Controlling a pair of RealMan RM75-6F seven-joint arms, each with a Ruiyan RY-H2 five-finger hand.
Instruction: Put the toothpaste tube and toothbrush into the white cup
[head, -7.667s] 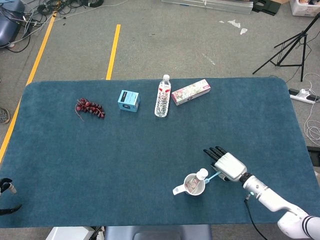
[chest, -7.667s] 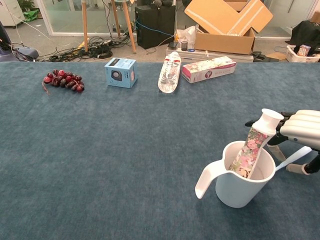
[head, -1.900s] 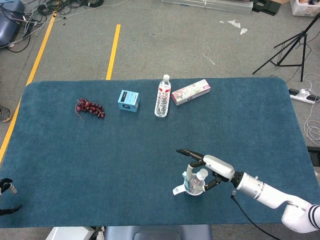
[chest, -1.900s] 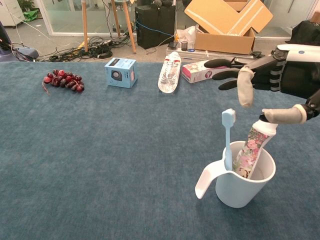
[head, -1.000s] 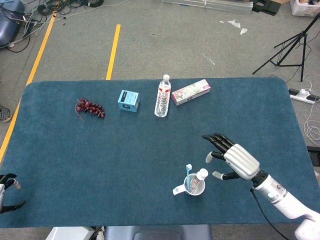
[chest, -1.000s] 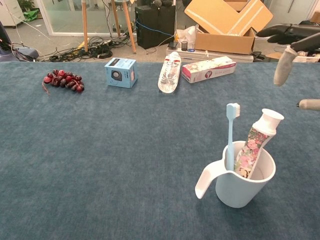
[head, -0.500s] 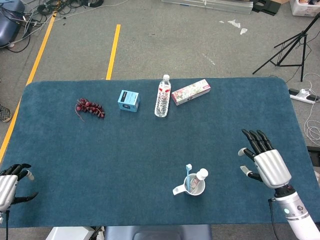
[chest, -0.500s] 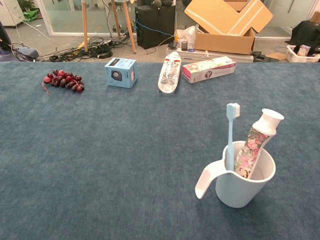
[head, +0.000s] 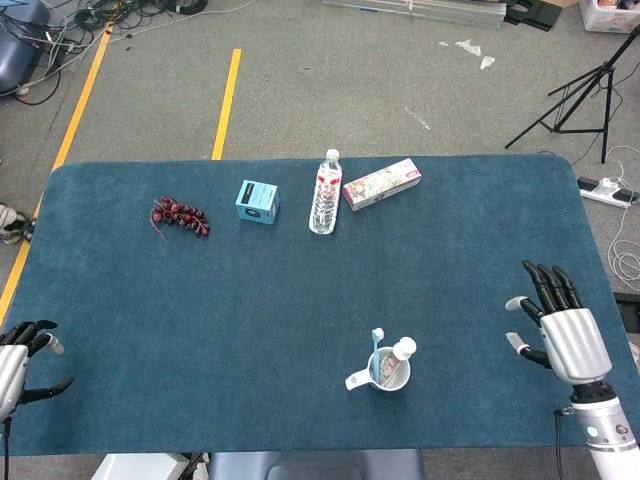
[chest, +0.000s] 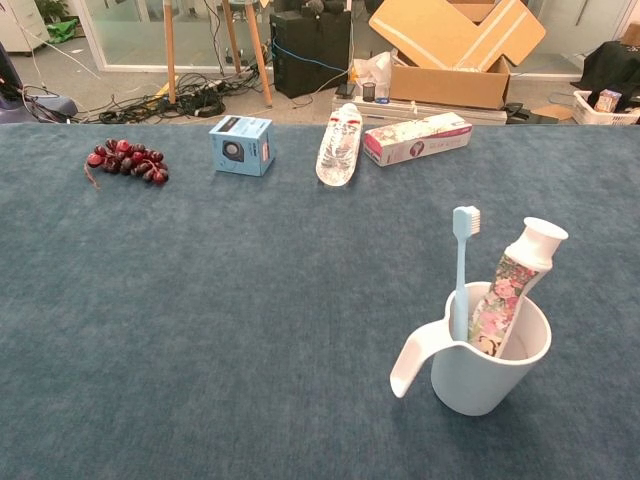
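White plastic, that is the white cup (head: 390, 371) you see from the head view, standing on the blue counter (head: 300, 300) near its front edge. The toothbrush (head: 376, 345) and the toothpaste tube (head: 399, 353) stand inside it already. Your right hand (head: 560, 325) is well apart from the cup, at the right edge, fingers spread and holding nothing. Your left hand (head: 14, 365) shows at the far left corner, also empty, fingers apart.

From the chest view, no hand shows. The toothbrush (chest: 461, 270) stands nearly upright against the rim by the handle; the toothpaste tube (chest: 513, 287) leans to the right, cap up. The white cup (chest: 487, 368) looks light and smooth, so I judge it tips easily if you push the tall things. If you must correct, take the stiff brush by its stem, and the soft tube just under the cap, gently. The task seems done.
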